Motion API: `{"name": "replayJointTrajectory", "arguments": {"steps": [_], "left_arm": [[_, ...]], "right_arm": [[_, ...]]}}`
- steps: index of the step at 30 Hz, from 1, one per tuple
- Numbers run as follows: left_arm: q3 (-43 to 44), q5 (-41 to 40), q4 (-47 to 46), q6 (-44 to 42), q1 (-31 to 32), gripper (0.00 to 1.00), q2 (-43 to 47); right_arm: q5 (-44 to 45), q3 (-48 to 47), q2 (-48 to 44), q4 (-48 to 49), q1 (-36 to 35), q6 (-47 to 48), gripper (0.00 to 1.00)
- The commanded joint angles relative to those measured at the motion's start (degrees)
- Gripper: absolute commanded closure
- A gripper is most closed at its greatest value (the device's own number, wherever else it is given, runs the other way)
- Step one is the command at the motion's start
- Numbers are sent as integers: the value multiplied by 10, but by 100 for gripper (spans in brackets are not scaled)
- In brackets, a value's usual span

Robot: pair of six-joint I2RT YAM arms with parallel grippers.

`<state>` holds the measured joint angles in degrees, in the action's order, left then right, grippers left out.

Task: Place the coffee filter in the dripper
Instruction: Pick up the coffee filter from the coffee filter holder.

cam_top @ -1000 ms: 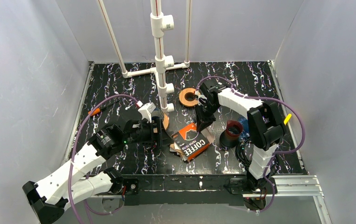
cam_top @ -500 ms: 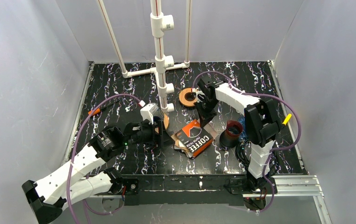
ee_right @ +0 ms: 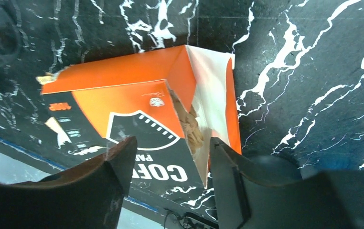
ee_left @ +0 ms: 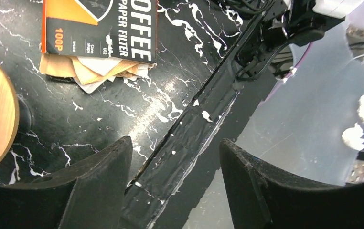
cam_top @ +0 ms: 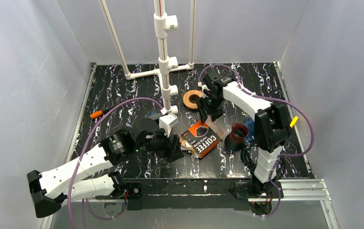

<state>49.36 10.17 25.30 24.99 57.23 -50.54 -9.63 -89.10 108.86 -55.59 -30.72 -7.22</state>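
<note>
The paper coffee filters (ee_left: 101, 71) sit in their orange-and-black box (cam_top: 201, 140) at the near middle of the table (cam_top: 118, 90), just beside the dark dripper (cam_top: 238, 136). The left wrist view shows tan filters spilling from one end, while the right wrist view looks into the box's torn-open end. The right gripper (ee_right: 170, 148) hangs over the box, and the left gripper (ee_left: 174, 145) is raised beside it, both spread and empty.

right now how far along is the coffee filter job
Done: only that the orange and black cardboard filter box lies open, brown paper filters poking from one end. In hand: nothing; the right gripper hovers open over the box, the left gripper is open near the table edge. Left: pick a filter and seat it in the dark cone-shaped dripper, where none shows.
</note>
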Motion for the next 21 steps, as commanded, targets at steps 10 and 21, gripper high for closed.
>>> {"name": "replayJointTrajectory", "arguments": {"steps": [10,21], "left_arm": [[86,-75,12,-208,103,35,-125],[126,-163,47,-136,123,32,-226]], "right_arm": [[-68,74,-109,69,18,-86,27],[-138,120,-147,105,101,-125,25]]}}
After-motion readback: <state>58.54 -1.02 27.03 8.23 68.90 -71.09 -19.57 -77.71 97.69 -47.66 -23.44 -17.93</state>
